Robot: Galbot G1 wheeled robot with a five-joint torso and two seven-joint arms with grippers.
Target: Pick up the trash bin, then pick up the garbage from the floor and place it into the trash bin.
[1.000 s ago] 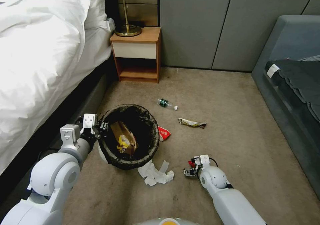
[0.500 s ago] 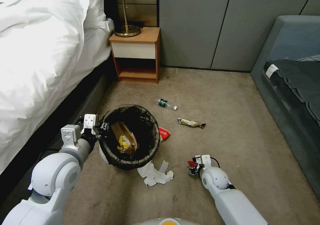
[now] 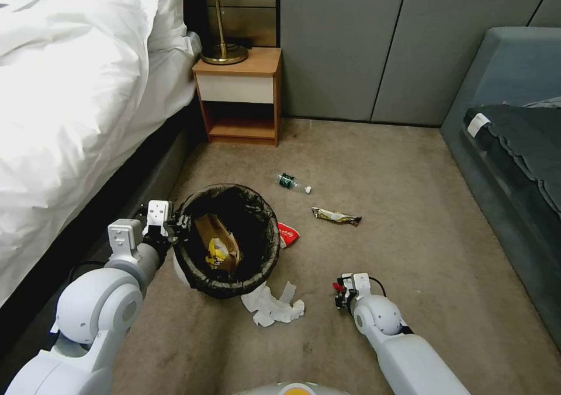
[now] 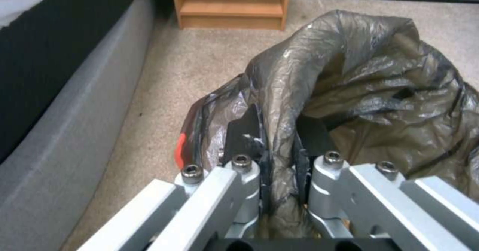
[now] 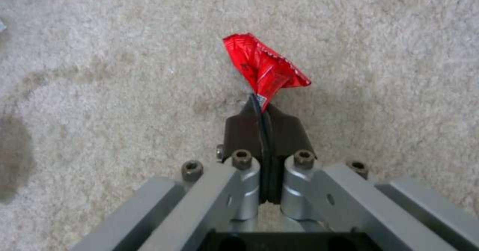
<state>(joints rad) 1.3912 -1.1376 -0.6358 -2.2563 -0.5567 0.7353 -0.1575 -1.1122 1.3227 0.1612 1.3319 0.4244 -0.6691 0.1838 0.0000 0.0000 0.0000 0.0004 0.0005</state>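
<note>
Gripping the near-left rim of the trash bin (image 3: 228, 240), the left gripper (image 3: 175, 227) has its fingers (image 4: 244, 135) pressed together on the dark bag liner (image 4: 359, 79) folded over the edge; the bin is held up above the beige carpet (image 3: 409, 237) beside the bed (image 3: 70, 91), with a tan paper bag (image 3: 213, 234) and a yellow wrapper (image 3: 217, 253) already inside. On the robot's right, the right gripper (image 3: 338, 290) sits low over the carpet, its jaws pinched tight on a small red packet (image 5: 264, 69) (the crumpled foil sticks out past the fingertips, clear in the right wrist view). Litter on the floor: white crumpled tissues (image 3: 273, 306) below the bin's near side; another red-and-white packet (image 3: 287, 234) just beside the bin's right wall; an olive snack wrapper (image 3: 336, 215) farther right; a small clear bottle (image 3: 292, 183) beyond the bin, toward the wooden nightstand (image 3: 241, 94). A grey sofa (image 3: 508, 132) lines the room's right side.
</note>
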